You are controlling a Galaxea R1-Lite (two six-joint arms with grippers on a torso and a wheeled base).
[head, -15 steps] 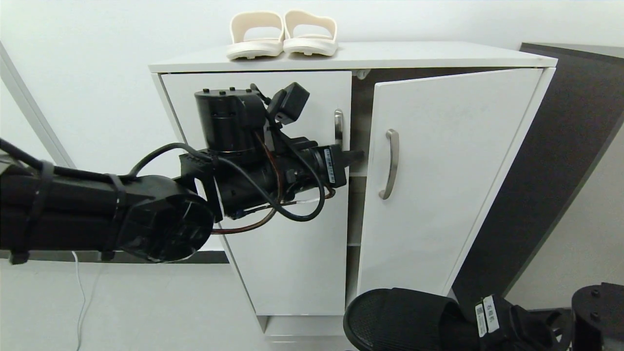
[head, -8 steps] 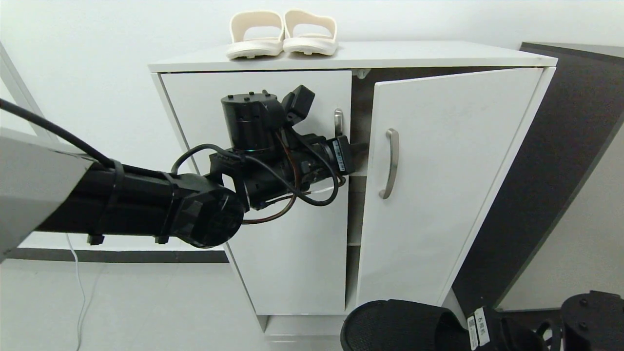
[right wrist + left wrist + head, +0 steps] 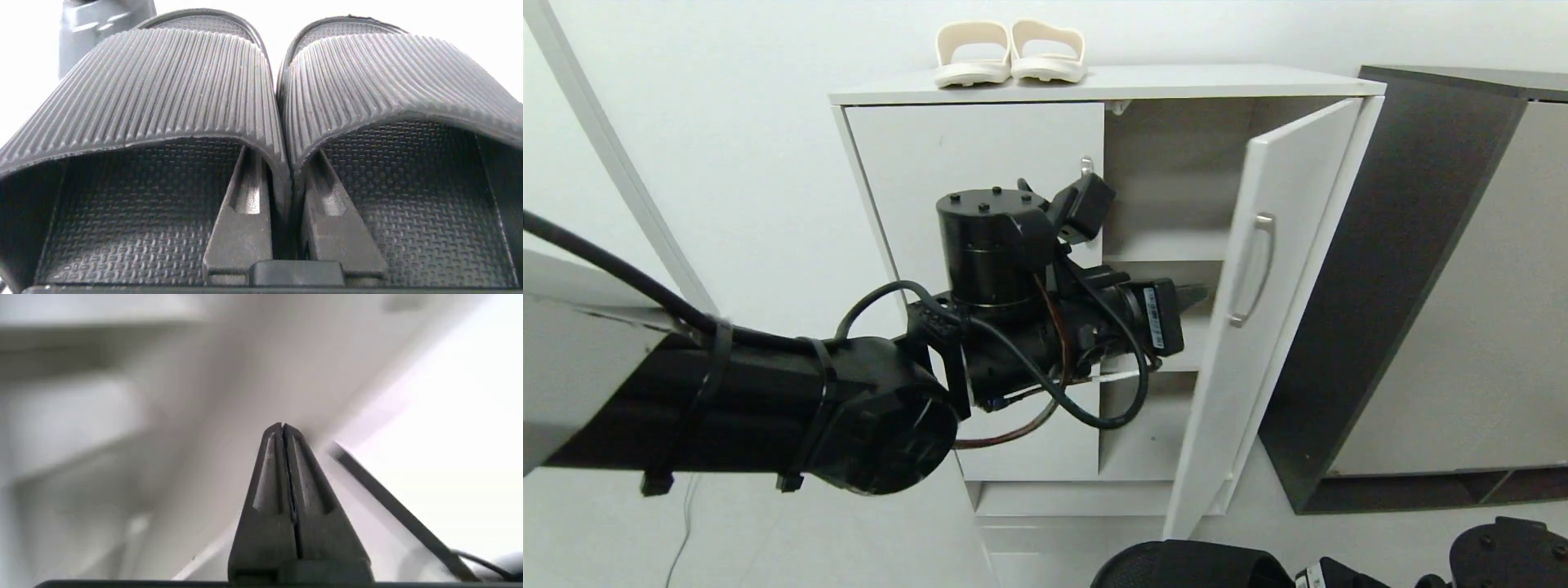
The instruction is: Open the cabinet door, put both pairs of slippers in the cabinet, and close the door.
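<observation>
A white cabinet (image 3: 1094,83) stands against the wall. Its left door (image 3: 980,155) is closed and its right door (image 3: 1274,269) is swung about half open, handle (image 3: 1252,269) facing out. A cream pair of slippers (image 3: 1011,53) rests on the cabinet top. My left gripper (image 3: 1196,296) (image 3: 283,429) is shut and empty, in the opening just inside the open door's edge. My right gripper (image 3: 282,163) is shut on a black ribbed pair of slippers (image 3: 196,90) (image 3: 1192,567), a finger inside each slipper pinching their inner sides together, low in front of the cabinet.
Inside the cabinet, bare shelves (image 3: 1168,249) show behind my left arm. A dark grey unit (image 3: 1339,286) with a pale front (image 3: 1470,286) stands right beside the open door. White wall and floor lie to the left.
The right door has swung from slightly ajar to about half open, with my left gripper moving rightward along it. The head view has shifted, and the black slippers sit lower in it.
</observation>
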